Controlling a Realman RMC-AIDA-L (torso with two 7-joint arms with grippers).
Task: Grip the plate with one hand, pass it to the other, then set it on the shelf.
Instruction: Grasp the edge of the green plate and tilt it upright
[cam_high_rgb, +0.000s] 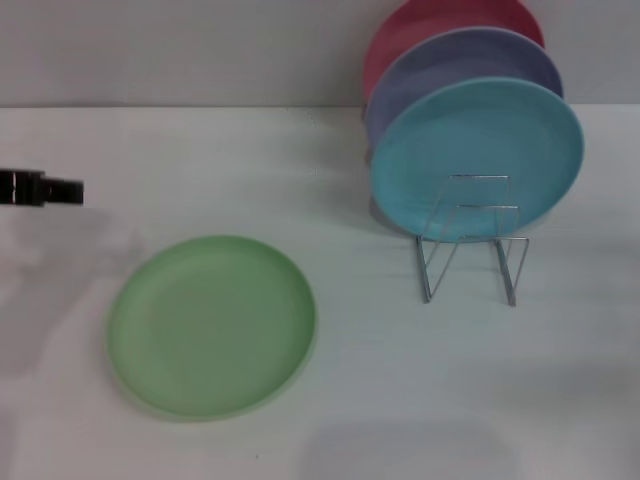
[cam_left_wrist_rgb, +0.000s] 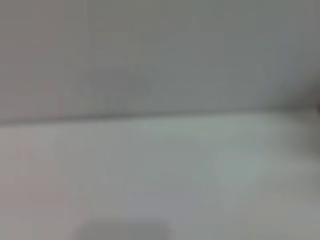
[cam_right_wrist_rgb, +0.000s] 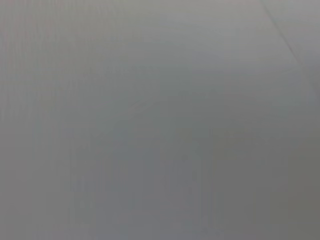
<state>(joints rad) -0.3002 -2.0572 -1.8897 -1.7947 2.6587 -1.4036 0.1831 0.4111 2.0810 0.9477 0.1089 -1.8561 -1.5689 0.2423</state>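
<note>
The light green plate (cam_high_rgb: 212, 325) lies flat on the white table, left of centre in the head view. My left gripper (cam_high_rgb: 62, 190) pokes in as a black tip at the left edge, behind and to the left of the plate, apart from it. The silver wire shelf (cam_high_rgb: 470, 245) stands at the right, its front loops empty. My right gripper is out of view. Both wrist views show only bare table surface and wall.
A sky-blue plate (cam_high_rgb: 478, 158), a lavender plate (cam_high_rgb: 455, 65) and a red plate (cam_high_rgb: 420, 25) stand upright one behind another in the shelf's rear slots. The white table (cam_high_rgb: 400, 400) runs back to a grey wall.
</note>
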